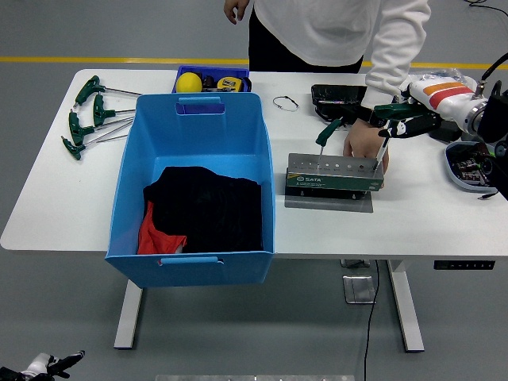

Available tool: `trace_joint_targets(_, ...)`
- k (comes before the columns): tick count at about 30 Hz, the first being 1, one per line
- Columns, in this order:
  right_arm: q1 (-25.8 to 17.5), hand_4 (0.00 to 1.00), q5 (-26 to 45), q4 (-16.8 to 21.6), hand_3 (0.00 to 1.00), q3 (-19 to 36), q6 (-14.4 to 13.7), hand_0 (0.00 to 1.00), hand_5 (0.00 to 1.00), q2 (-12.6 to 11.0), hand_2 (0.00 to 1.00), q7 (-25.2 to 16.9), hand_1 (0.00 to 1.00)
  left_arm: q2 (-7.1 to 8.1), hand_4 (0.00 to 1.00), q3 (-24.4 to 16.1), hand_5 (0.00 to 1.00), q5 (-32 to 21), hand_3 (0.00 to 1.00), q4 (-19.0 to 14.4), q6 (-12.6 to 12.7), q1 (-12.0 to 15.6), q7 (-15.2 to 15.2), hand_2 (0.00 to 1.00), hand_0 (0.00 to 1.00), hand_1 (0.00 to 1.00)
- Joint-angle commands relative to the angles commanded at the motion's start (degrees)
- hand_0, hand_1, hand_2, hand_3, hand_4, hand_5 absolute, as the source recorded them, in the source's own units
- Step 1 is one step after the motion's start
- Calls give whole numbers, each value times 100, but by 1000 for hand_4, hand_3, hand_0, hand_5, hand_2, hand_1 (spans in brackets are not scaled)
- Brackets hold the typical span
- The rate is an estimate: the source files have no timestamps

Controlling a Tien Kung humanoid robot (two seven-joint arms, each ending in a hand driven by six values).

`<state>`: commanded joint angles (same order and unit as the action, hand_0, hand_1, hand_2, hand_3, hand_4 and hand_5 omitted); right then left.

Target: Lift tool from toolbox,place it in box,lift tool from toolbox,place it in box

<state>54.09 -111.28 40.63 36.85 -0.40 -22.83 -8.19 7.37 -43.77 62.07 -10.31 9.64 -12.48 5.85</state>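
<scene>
The grey tool rack (335,176) stands on the table right of the blue box (193,186). One green T-handle tool (328,131) stands upright in the rack's left part. My right hand (403,119) is shut on a second green T-handle tool (382,145) by its handle. This tool's shaft points down to the rack's right end. A person's hand (365,143) rests on the rack behind it. The blue box holds black and red cloth (202,210). My left hand (48,365) hangs low at the picture's bottom left, below the table.
Several green T-handle tools (91,115) lie at the table's far left. A small blue tray (211,79) with a yellow ball and a tape measure stands behind the box. A black tray (337,95) and a grey case (472,167) are at the right.
</scene>
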Motion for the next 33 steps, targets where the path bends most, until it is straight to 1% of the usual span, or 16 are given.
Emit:
trace_joint_targets(2, -2, 998, 21, -20, 352, -14, 5, 287, 789, 4, 284, 0, 274, 0, 746, -7, 712, 2, 690, 0, 3, 2, -4, 655, 601, 517)
trace_joint_targets(3, -3, 998, 30, -28, 332, -17, 6, 281, 793, 6, 274, 1, 268, 1, 745, -8, 712, 4, 687, 0, 2, 1, -4, 655, 601, 516)
trace_joint_targets(8, 11, 998, 58, -87, 332, -48, 17, 281, 793, 37, 274, 36, 268, 1, 745, -1, 712, 21, 687, 0, -2, -7, 3, 655, 601, 516)
trace_joint_targets(9, 13, 998, 58, -95, 275, -52, 10, 229, 794, 42, 239, 43, 228, 1, 745, -1, 712, 23, 688, 0, -2, -8, 4, 655, 602, 516)
trace_joint_targets(13, 5, 998, 116, -134, 275, -92, -144, 229, 794, 59, 239, 67, 228, 3, 745, 67, 712, -28, 688, 0, 2, -11, 2, 655, 602, 516)
trace_joint_targets(14, -5, 998, 130, -143, 275, -113, -234, 229, 794, 57, 239, 35, 228, 3, 745, 109, 712, -66, 688, 0, 5, -8, -7, 655, 602, 516)
trace_joint_targets(15, -9, 998, 135, -149, 216, -123, -281, 193, 798, 57, 198, 20, 171, 3, 743, 133, 711, -86, 686, 0, 6, -6, -12, 655, 604, 517)
trace_joint_targets(19, -26, 998, 145, -179, 216, -147, -423, 193, 798, 63, 198, -21, 171, 5, 743, 169, 711, -57, 686, 0, 0, -8, -28, 655, 604, 517)
trace_joint_targets(20, -28, 998, 150, -180, 216, -153, -428, 193, 798, 65, 198, -24, 171, 5, 743, 164, 711, -48, 686, 0, -2, -8, -27, 655, 604, 517)
trace_joint_targets(21, -34, 998, 159, -178, 190, -161, -425, 163, 813, 70, 175, -25, 136, 6, 743, 155, 713, -33, 686, 0, -4, -5, -24, 656, 607, 518)
trace_joint_targets(28, -71, 998, 203, -183, 185, -233, -351, 158, 826, 107, 172, 37, 128, 2, 742, 110, 713, 25, 685, 0, -9, 18, -10, 655, 606, 519)
trace_joint_targets(32, -68, 998, 244, -173, 185, -265, -371, 158, 826, 145, 172, 92, 128, -3, 742, 89, 713, 73, 685, 0, -17, 31, 3, 655, 606, 519)
trace_joint_targets(33, -62, 998, 241, -164, 163, -271, -397, 118, 824, 151, 139, 111, 97, -4, 741, 89, 712, 79, 686, 0, -18, 35, 5, 656, 612, 519)
